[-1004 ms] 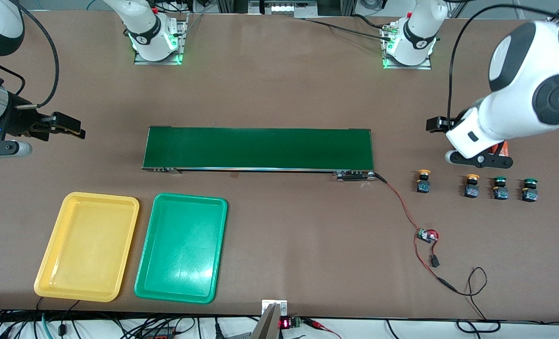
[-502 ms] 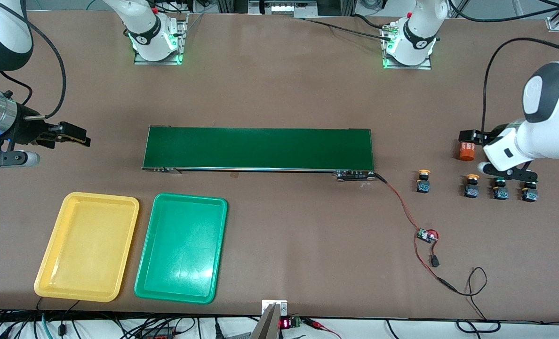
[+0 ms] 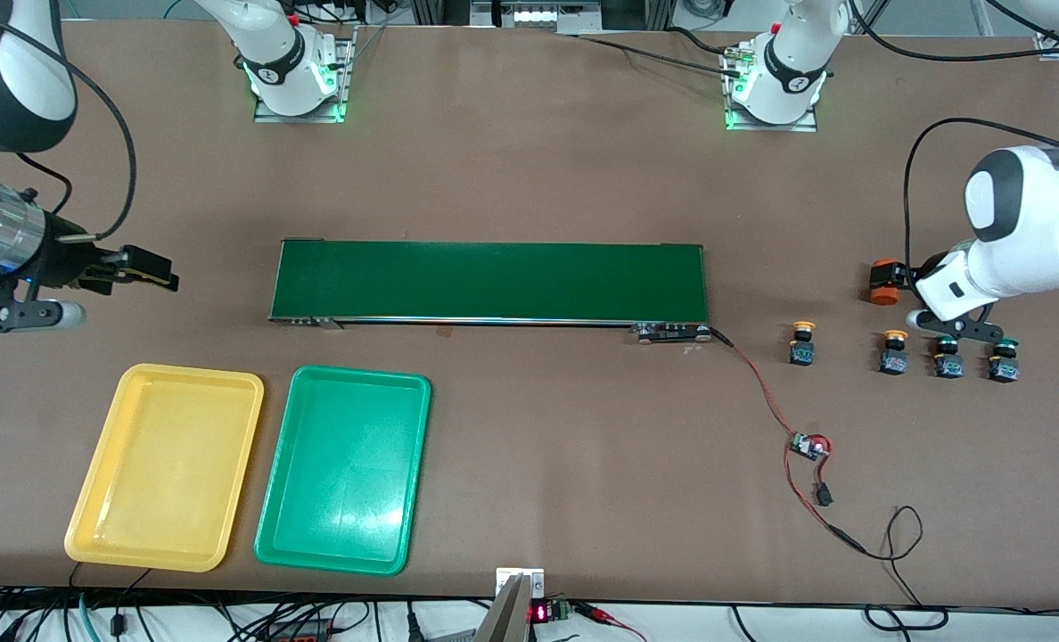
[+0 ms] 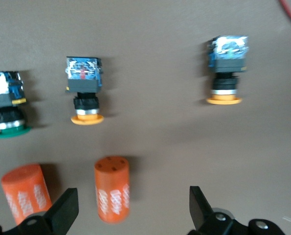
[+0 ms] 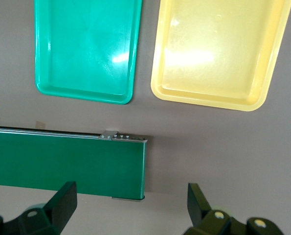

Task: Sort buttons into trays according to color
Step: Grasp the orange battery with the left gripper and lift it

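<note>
Four buttons stand in a row past the conveyor toward the left arm's end: two yellow-capped [image 3: 802, 343] [image 3: 893, 351] and two green-capped [image 3: 947, 357] [image 3: 1004, 359]. My left gripper [image 4: 133, 210] hangs open and low over two orange cylinders beside that row, one cylinder [image 4: 112, 188] resting on the table below its fingers. Its wrist view shows both yellow buttons [image 4: 86, 93] [image 4: 226, 68] and one green button [image 4: 8, 105]. The yellow tray [image 3: 166, 465] and green tray [image 3: 344, 468] lie empty side by side. My right gripper [image 3: 148, 268] hovers open over bare table beside the conveyor's end.
A long dark-green conveyor belt [image 3: 489, 281] lies across the middle of the table. A red wire with a small circuit board [image 3: 810, 444] trails from its end toward the front camera. A second orange cylinder [image 4: 25, 193] lies beside the first.
The left arm has come down and shifted toward its own end of the table, over the cylinders by the buttons. The right gripper has drifted slightly toward the conveyor.
</note>
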Available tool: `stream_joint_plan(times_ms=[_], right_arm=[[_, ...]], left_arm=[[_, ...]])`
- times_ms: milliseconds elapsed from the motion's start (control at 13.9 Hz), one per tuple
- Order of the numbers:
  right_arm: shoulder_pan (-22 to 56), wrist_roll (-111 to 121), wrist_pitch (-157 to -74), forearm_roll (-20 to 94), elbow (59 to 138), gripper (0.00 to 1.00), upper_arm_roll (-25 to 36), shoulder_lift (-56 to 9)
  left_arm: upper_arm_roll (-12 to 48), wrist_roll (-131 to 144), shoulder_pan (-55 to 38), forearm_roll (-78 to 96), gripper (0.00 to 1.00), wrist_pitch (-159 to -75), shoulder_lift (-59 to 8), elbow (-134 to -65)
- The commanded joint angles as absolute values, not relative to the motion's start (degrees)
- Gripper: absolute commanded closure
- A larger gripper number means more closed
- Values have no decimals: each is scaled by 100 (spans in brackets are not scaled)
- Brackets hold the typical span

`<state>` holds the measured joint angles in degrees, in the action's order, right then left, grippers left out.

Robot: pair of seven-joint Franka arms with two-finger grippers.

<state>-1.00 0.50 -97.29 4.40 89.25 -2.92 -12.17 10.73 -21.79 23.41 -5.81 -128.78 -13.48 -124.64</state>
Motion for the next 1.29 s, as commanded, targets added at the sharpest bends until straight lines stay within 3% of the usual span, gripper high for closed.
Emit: stream_joint_plan(times_ms=[0, 359, 430, 502, 646, 717, 932, 1076, 1219], right_arm=[[-61, -123, -9747, 492, 8877, 0, -290, -1230], [-44, -132, -9747, 492, 8877, 0, -290, -1230], [-44, -123, -9747, 492, 8877, 0, -290, -1239], [-53, -132, -9747, 492, 8877, 0, -290, -1231], [-61, -123, -9738, 492, 8877, 0, -290, -1231], [-70, -123, -9730, 492, 8877, 0, -290, -1230], [-70, -123, -9721, 492, 8877, 0, -290, -1239], [-70, -123, -9721, 492, 8877, 0, -290, -1230], [-70, -132, -9721, 492, 8877, 0, -290, -1230]], left_arm=[[1143, -3300, 2890, -642, 0, -14103, -1448, -13095], [1160, -3656, 3208, -633, 0, -14291, -2074, -13087], [1169, -3656, 3208, -633, 4, -14291, -2126, -13087], [1169, -3613, 3217, -624, 12, -14274, -2223, -13078], [1169, -3883, 3217, -624, 63, -14081, -2198, -13043], [1178, -3972, 3217, -624, 70, -13950, -2171, -12956], [1221, -3981, 3173, -615, 72, -12803, -2145, -12194], [1545, -3973, 3173, -545, 72, -11407, -2153, -11359], [2054, -3868, 3164, -519, 72, -10515, -2136, -10717]])
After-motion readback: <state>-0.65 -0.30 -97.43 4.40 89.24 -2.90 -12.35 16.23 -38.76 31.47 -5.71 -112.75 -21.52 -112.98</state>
